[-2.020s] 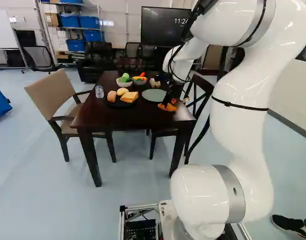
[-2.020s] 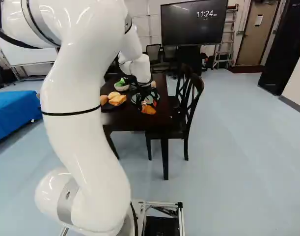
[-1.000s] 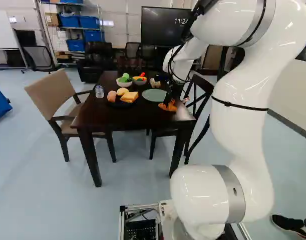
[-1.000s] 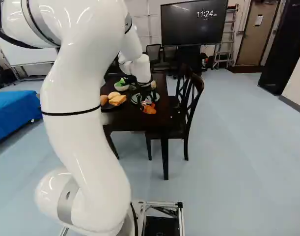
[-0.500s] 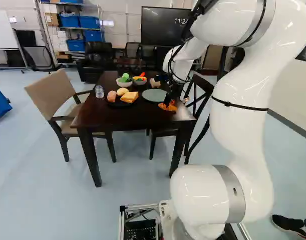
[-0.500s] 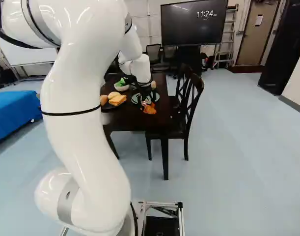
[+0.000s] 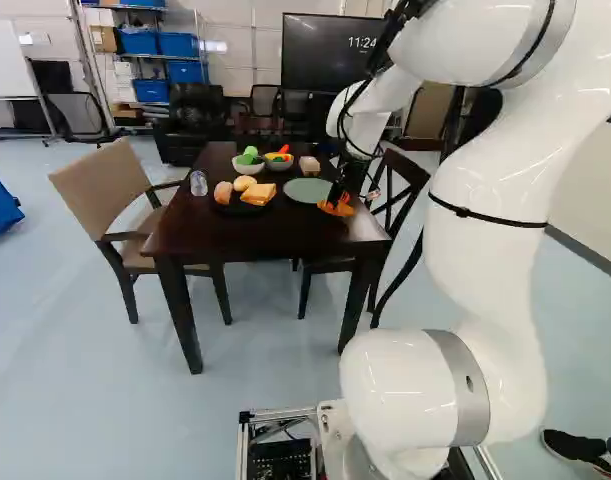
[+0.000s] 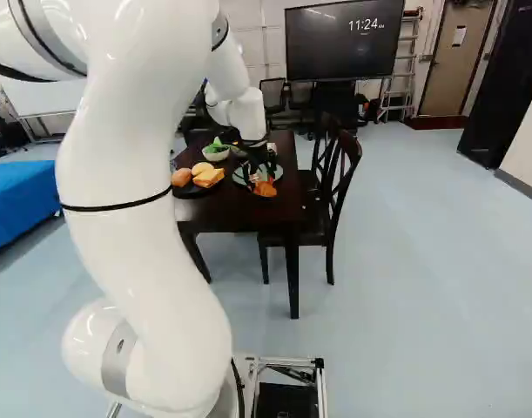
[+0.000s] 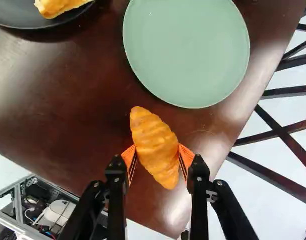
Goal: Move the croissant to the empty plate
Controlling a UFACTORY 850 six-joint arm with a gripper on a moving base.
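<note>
Right of centre in the left base view, the white arm [image 7: 475, 230] reaches over the dark worktop [image 7: 200, 238]. Pincer [image 8: 259, 175]: partly open, pads pressed to the croissant [image 9: 154, 146] from both sides, about its middle; grip noted. Croissant set slantwise between the fingers, one tip toward the green plate [image 9: 187, 52]. Plate bare, just ahead of the pincer in the wrist view; a strip of dark wood separates it from the croissant. Whether the croissant's underside touches the wood, I can't fairly say from where I stand.

Left of the green plate, in the left base view: dark plate [image 7: 219, 207] bearing a sandwich [image 7: 258, 193], a pale bun [image 7: 244, 183] and a browner roll [image 7: 223, 192]. Upper middle of that view, beyond the dark plate: two bowls of colourful items, side by side. Clear tumbler [image 7: 199, 183] near the worktop's left edge. Dark chair [image 8: 340, 187] right of the worktop, right base view.
</note>
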